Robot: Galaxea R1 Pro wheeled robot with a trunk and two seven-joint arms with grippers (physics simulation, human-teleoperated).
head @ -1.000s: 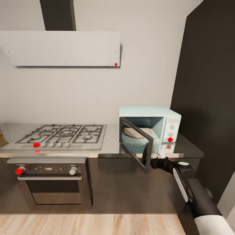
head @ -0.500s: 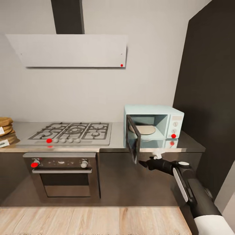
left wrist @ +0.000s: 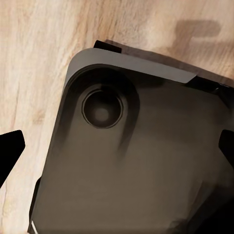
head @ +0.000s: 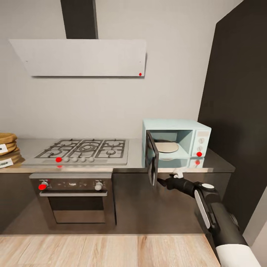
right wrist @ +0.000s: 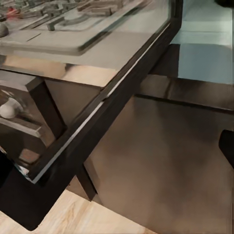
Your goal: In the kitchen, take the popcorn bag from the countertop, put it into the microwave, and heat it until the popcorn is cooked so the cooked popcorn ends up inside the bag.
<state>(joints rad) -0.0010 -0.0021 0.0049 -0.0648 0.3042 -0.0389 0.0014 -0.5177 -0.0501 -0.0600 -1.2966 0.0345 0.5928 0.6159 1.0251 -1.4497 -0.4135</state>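
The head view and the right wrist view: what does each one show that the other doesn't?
Head view alone: the range hood, the microwave's open cavity with its turntable, tan bags at the counter's far left, and the right gripper by the door's lower edge. Right wrist view alone: a close look through the door's glass. Both: the gas hob, the countertop and the oven.

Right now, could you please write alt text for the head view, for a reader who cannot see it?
A mint-blue microwave stands on a grey countertop with its door swung wide open, and the robot's right gripper is just below the door's edge. To the left are a gas hob and a built-in oven.
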